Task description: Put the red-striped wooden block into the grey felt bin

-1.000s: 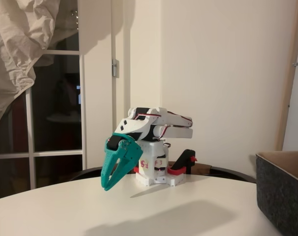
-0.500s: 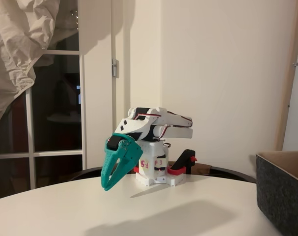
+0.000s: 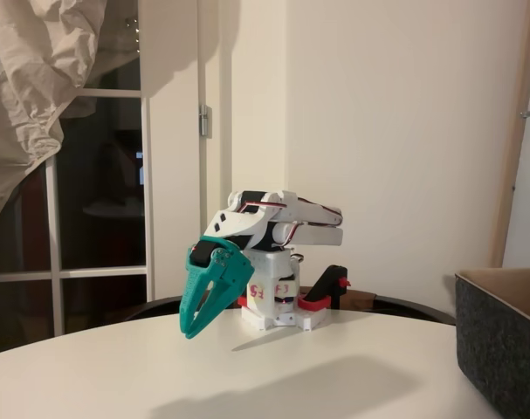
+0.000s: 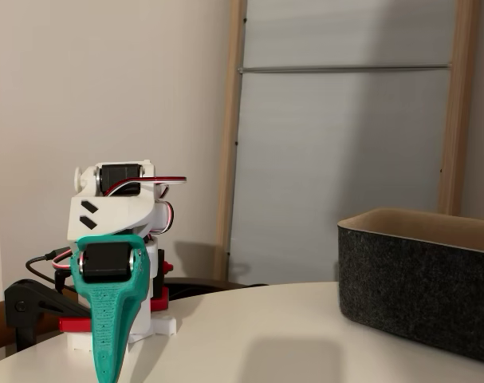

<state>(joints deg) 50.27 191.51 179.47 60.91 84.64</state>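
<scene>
The grey felt bin [image 4: 417, 283] stands on the table [image 3: 273, 371] well apart from the gripper [image 3: 191, 327], off to its right in both fixed views, with its open top facing up. Nothing sits between the gripper's fingers, which are pressed together and pointing mostly forward above the table, the arm folded back over its base. I cannot tell where the red-striped wooden block lies, so the step in hand is likely to find it, spread the fingers wide, then descend squarely over its flat faces

Teal hand [image 3: 191, 330]; white arm [image 3: 278, 223]; charcoal speckled felt bin [image 4: 417, 295], tan inside; white table [image 3: 273, 371].
</scene>
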